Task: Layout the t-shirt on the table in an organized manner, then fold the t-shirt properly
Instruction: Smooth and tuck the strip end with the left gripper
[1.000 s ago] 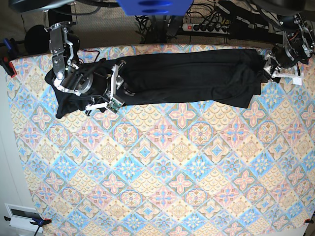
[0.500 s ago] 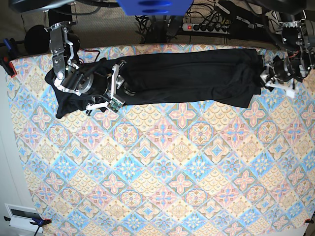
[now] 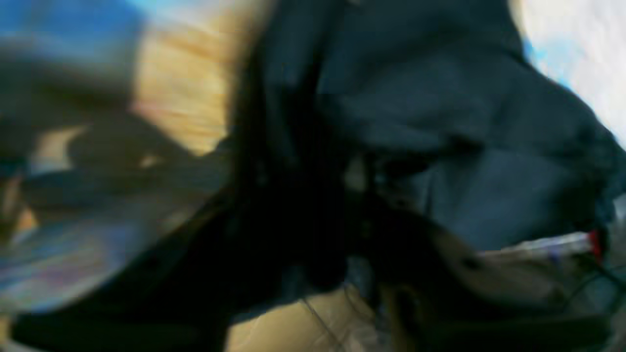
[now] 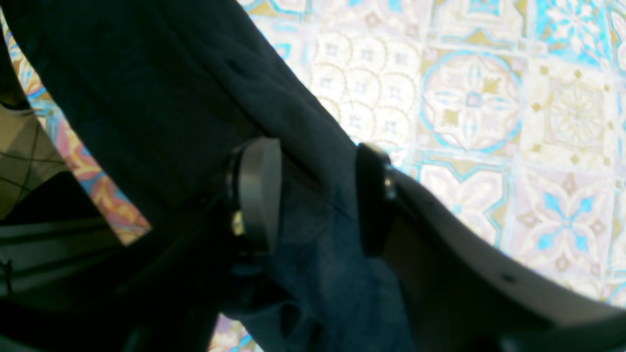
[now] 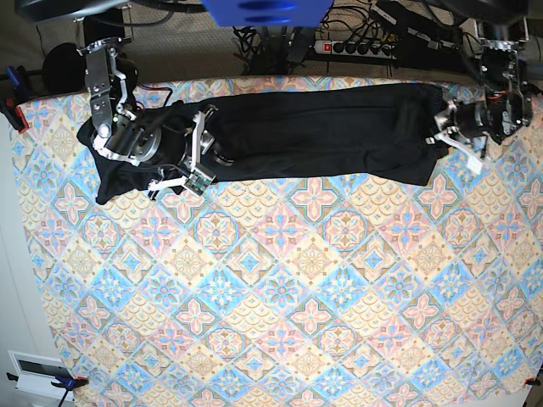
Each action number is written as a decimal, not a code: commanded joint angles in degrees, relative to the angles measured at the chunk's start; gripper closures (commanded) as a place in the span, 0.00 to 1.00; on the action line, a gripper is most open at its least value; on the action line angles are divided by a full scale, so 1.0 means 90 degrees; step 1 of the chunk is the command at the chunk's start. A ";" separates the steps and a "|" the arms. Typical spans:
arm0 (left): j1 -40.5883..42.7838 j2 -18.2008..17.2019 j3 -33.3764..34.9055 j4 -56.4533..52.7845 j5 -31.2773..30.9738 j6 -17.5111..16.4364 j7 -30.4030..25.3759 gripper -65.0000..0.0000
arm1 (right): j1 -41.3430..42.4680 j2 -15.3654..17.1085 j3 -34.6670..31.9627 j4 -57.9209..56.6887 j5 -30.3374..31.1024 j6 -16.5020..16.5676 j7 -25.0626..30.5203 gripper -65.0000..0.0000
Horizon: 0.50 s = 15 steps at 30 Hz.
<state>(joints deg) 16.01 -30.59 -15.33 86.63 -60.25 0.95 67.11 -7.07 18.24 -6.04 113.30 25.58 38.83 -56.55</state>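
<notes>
The black t-shirt (image 5: 322, 136) lies stretched in a long band along the far edge of the table (image 5: 314, 288). Well above its left part hangs my right gripper (image 5: 206, 153). In the right wrist view, the fingers of the right gripper (image 4: 313, 195) stand apart, and a layer of the t-shirt (image 4: 161, 98) runs between them over the table (image 4: 469, 98). My left gripper (image 5: 450, 133) is at the shirt's right end, against the fabric. The left wrist view is badly blurred: dark t-shirt cloth (image 3: 440, 122) fills it, and the jaws cannot be made out.
A power strip (image 5: 361, 47) and cables lie behind the far edge. A red clamp (image 5: 13, 108) grips the table's left corner. A white box (image 5: 34, 370) sits at the near left. The patterned cloth stretches toward me in front of the shirt.
The left arm has swung leftward from the table's right edge onto the shirt's right end. The right arm and the left part of the shirt have not moved.
</notes>
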 commanded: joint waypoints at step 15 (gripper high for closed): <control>-0.0358 -0.0103 -0.1359 0.0069 -0.0080 -0.0091 0.0069 1.00 | 0.0068 0.0059 0.0041 0.0115 0.0083 -0.0002 0.0145 0.63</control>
<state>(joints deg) 13.63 -30.39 -27.24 86.43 -60.01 0.36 68.53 -7.05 18.24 -5.91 113.32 25.61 38.83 -56.58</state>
